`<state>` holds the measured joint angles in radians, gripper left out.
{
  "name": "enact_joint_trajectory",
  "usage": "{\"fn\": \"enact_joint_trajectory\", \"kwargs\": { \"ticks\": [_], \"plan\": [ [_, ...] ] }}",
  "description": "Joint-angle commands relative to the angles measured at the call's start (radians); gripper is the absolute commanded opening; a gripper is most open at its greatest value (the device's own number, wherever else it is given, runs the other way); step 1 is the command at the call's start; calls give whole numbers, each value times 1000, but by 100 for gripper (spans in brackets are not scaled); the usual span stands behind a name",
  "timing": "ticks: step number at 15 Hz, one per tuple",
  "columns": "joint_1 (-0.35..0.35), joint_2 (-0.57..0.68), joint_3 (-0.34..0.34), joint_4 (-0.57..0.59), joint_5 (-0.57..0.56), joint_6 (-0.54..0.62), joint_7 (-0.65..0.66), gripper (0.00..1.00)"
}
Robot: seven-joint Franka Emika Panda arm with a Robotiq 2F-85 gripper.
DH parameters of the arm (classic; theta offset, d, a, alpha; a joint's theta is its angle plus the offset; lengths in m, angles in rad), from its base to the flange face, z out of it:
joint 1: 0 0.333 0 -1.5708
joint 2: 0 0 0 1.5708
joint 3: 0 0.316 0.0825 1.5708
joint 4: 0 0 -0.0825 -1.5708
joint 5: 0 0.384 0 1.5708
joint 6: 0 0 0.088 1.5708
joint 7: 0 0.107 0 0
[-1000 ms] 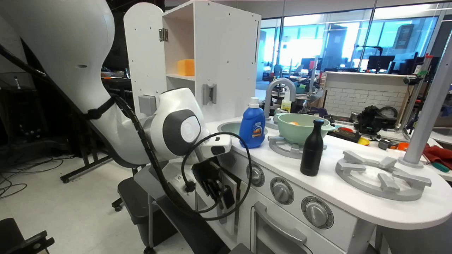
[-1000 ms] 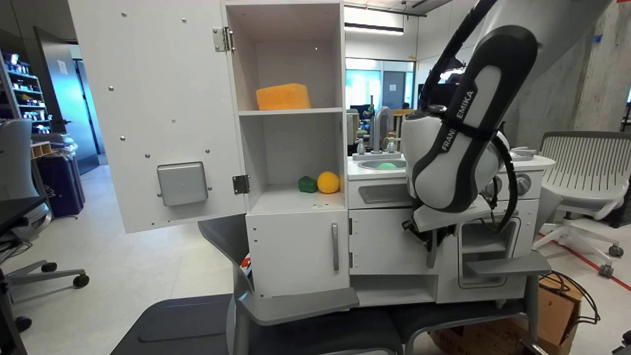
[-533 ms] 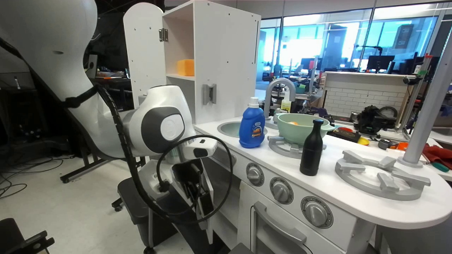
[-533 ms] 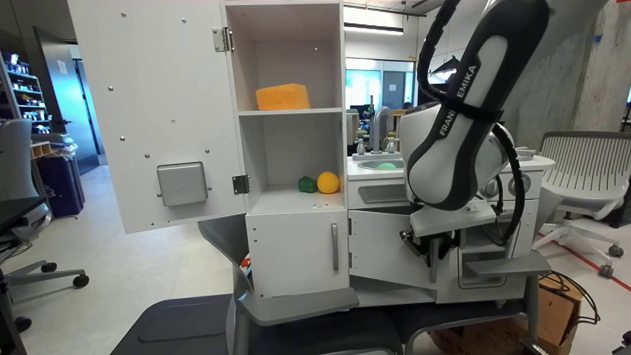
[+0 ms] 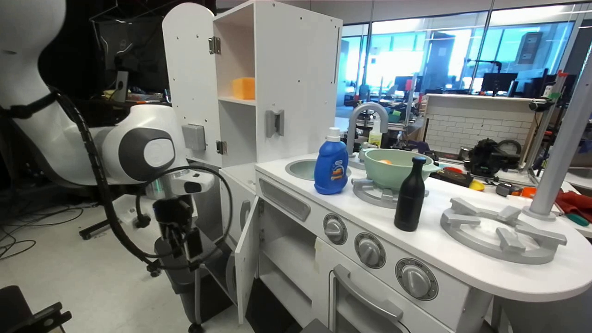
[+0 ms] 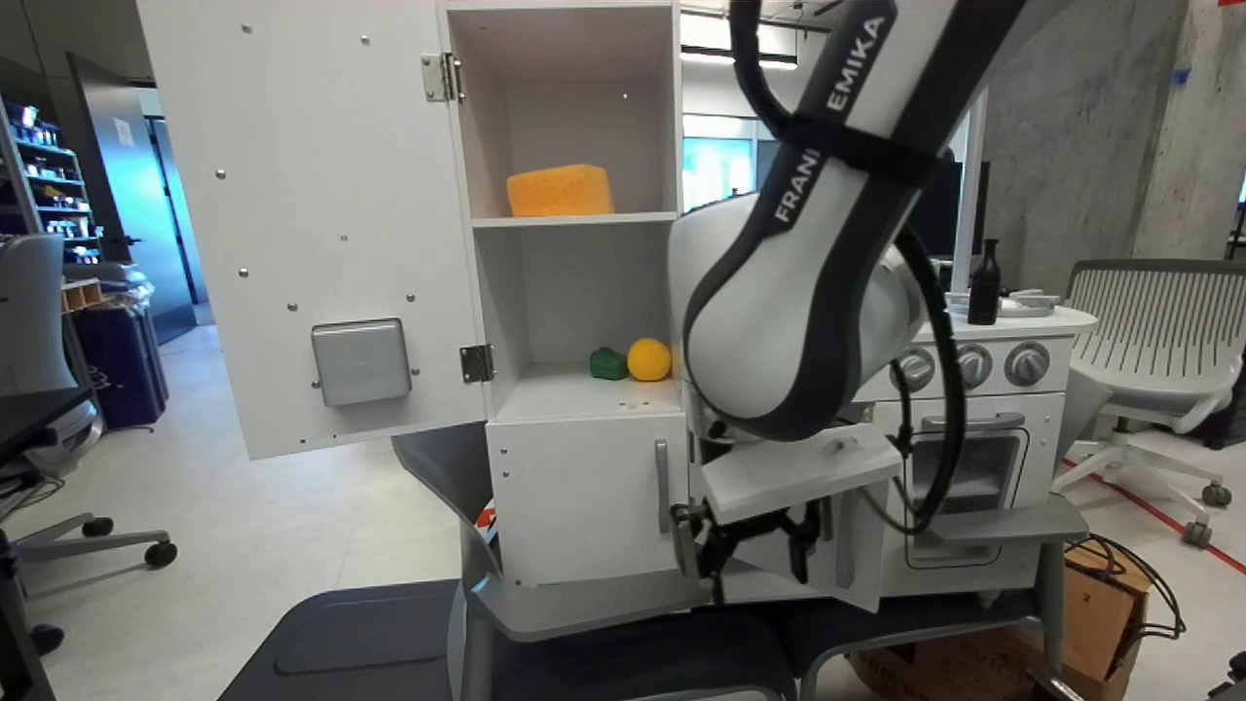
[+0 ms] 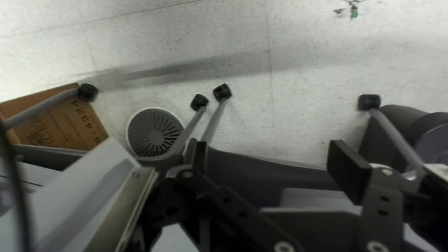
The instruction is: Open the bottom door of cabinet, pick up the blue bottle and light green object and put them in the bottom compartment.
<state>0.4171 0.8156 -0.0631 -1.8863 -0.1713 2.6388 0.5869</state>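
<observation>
The white lower door (image 5: pixel 247 263) under the sink stands swung outward, baring a white compartment (image 5: pixel 289 245). Its grey handle (image 6: pixel 845 540) is to the right of my gripper (image 6: pixel 759 576) in an exterior view. Blue bottle (image 5: pixel 330 162) stands upright on the counter beside the sink. Light green in colour, a bowl (image 5: pixel 388 169) rests on the back burner with something orange inside. In the wrist view my gripper (image 7: pixel 274 162) is open, nothing between its fingers, over dark seats and floor. The white door panel (image 7: pixel 87 189) lies just left of the jaws.
A black bottle (image 5: pixel 410 194) stands near the counter's front edge. The tall cabinet (image 6: pixel 584 389) has its upper door (image 6: pixel 331 214) wide open and its lower door (image 6: pixel 584 501) shut. Inside are an orange sponge (image 6: pixel 560 191), a green pepper (image 6: pixel 608 364) and a yellow ball (image 6: pixel 648 359).
The door under the sink has swung from nearly shut to wide open. My gripper has pulled back from the counter, away from the door, and its fingers have spread apart.
</observation>
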Motion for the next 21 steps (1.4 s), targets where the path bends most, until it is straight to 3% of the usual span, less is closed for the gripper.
{"fn": "enact_joint_trajectory", "kwargs": {
  "ticks": [1,6,8,12,15,19,21],
  "plan": [
    [26,-38,68,26,22,-80,-91,100],
    [66,-176,106,-16,-10,-191,-163,100],
    [66,-291,117,-67,-24,-252,-190,100],
    [47,-480,85,-139,-108,-360,-154,100],
    [-15,-617,76,-179,-183,-446,-132,100],
    [-151,-768,65,-210,-230,-503,-124,100],
    [-240,-809,42,-241,-276,-448,-142,100]
  ]
}}
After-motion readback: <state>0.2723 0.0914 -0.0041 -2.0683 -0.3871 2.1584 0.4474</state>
